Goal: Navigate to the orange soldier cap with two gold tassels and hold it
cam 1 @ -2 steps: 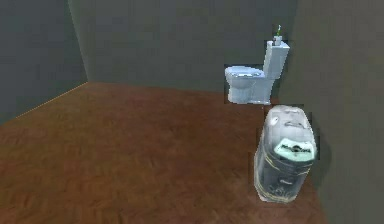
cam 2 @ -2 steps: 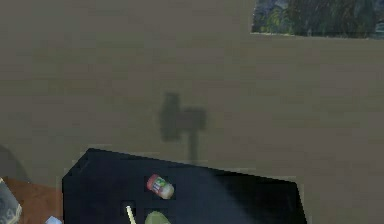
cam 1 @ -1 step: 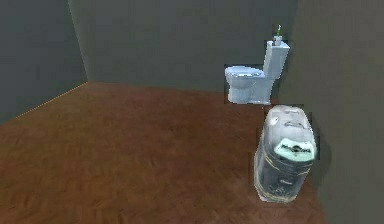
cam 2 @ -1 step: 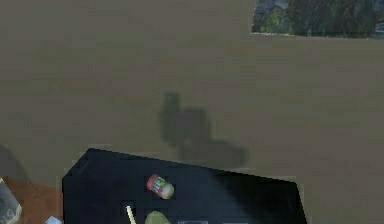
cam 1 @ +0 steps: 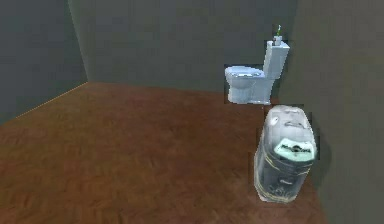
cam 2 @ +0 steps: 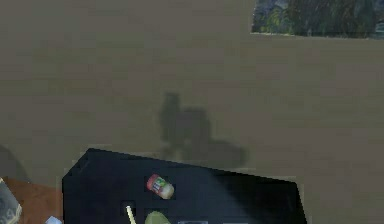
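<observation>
No writing can be read here. The small red and white can (cam 2: 160, 186) has a band like a label around it, but its print is too small to tell.

I cannot tell the state of the pincer, whether it is wide, narrow or holding something. I also cannot tell where the orange soldier cap is, so how it lies relative to the pincer cannot be told either.

In the arm side view, one dark table (cam 2: 230, 185) stands against a plain beige wall (cam 2: 120, 80). On the table I count at least four small things. The can lies on its side near the middle of the table. One thin pale yellow stick (cam 2: 130, 213) lies nearer the table's front than the can, toward the view's left. One yellow-green blob (cam 2: 158, 217) sits just beside the stick, at the picture's bottom edge. High above the table's right end, one picture (cam 2: 318, 17) hangs on the wall.

In the forward view, one white and pale blue toilet (cam 1: 255, 78) stands against the grey wall, with one small thing (cam 1: 281, 36) on its tank. One clear rounded bin (cam 1: 286, 150) stands on the brown floor (cam 1: 120, 150), nearer than the toilet and apart from it.
</observation>
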